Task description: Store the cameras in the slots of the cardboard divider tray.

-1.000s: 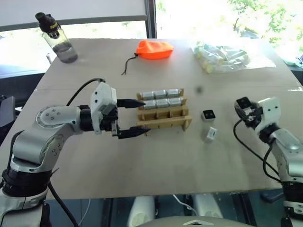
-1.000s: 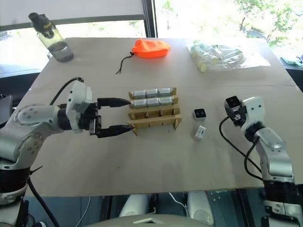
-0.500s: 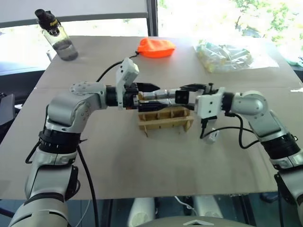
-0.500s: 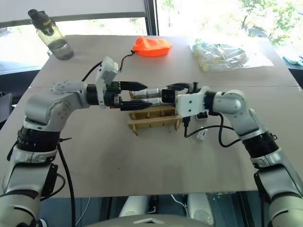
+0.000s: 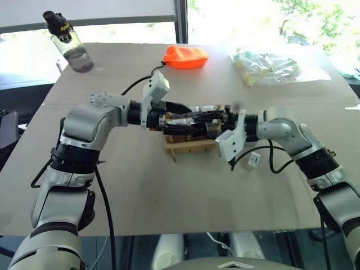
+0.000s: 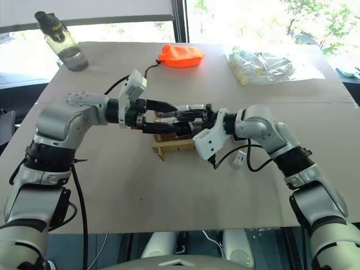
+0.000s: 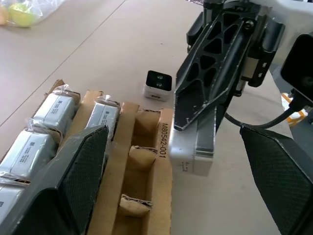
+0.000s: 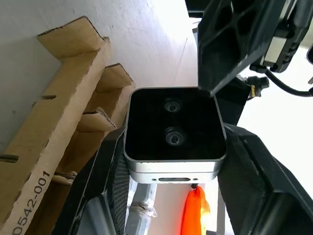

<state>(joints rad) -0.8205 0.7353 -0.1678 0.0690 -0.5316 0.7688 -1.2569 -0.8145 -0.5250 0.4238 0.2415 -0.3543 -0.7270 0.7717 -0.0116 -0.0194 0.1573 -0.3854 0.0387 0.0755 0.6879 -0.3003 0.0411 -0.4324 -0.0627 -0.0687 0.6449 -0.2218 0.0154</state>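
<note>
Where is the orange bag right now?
The orange pouch lies on the far side of the table, beyond the cardboard divider tray, between the water bottle and the plastic bag.

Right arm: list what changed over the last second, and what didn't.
The right end effector, shut on a camera, swung from the table's right side to the cardboard tray. The left end effector, open, advanced over the tray. The loose camera, orange pouch and bottle stayed.
</note>
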